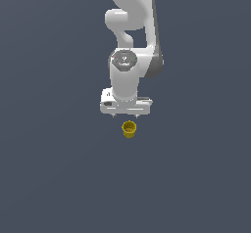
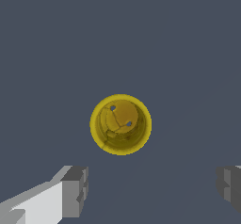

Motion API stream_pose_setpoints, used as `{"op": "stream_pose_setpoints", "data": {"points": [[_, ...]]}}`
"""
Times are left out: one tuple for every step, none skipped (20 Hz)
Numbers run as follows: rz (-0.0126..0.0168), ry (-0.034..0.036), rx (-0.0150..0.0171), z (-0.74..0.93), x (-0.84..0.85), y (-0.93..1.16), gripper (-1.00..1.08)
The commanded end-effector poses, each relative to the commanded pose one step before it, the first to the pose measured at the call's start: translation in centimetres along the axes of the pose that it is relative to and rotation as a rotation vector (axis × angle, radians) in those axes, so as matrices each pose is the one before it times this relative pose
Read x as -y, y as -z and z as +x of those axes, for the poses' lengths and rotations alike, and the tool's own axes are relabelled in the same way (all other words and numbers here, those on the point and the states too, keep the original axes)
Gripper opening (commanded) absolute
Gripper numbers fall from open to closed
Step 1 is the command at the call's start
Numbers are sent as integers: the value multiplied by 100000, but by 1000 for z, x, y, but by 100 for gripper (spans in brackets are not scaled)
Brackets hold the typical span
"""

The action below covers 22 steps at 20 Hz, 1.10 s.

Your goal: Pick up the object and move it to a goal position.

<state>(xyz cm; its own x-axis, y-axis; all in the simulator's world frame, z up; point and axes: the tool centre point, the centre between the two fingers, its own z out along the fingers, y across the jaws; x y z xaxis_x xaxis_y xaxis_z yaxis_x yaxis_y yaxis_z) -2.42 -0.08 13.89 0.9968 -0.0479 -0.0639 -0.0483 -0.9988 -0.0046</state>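
1. Hanging above the grey floor (image 1: 49,178), the white claw (image 1: 125,114) is standing wide and holding nothing, with the yellow cup (image 1: 129,129) sitting upright just below it.
2. Judging by its look, the cup is seeming light, stiff and smooth, so it may be slipping; gripping across the outer wall just under the rim is looking safest.
3. The wrist view is showing the hollow inside of the cup (image 2: 120,124) and both fingers (image 2: 75,190) spread well apart, while the exterior view is showing the arm (image 1: 130,41).
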Motion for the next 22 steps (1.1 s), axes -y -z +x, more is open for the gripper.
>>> {"op": "stream_pose_setpoints", "data": {"points": [[0, 0, 0, 0, -1, 0, 100], [-3, -68, -9, 8, -43, 11, 100], [-4, -194, -23, 23, -123, 29, 100], [-7, -322, -38, 37, -204, 49, 100], [-10, -449, -55, 52, -285, 68, 100], [-12, -565, -72, 66, -361, 86, 100], [-14, -677, -92, 81, -438, 104, 100], [-14, -615, -89, 76, -404, 95, 100], [-12, -482, -77, 62, -323, 74, 100], [-10, -340, -60, 47, -236, 53, 100], [-8, -203, -43, 32, -150, 31, 100], [-4, -66, -21, 17, -61, 9, 100], [0, 0, 0, 0, -7, -8, 100], [4, 117, 24, -22, 96, -9, 100], [11, -57, 38, -19, 27, 15, 100], [0, 0, 0, 0, 2, 2, 100], [-17, 187, -52, 19, 17, -39, 100], [-34, 412, -101, 35, 57, -81, 100], [-49, 643, -150, 48, 104, -122, 100], [-63, 865, -198, 63, 145, -164, 100], [-75, 1086, -246, 78, 185, -205, 100], [-84, 1302, -294, 92, 224, -246, 100]]}}
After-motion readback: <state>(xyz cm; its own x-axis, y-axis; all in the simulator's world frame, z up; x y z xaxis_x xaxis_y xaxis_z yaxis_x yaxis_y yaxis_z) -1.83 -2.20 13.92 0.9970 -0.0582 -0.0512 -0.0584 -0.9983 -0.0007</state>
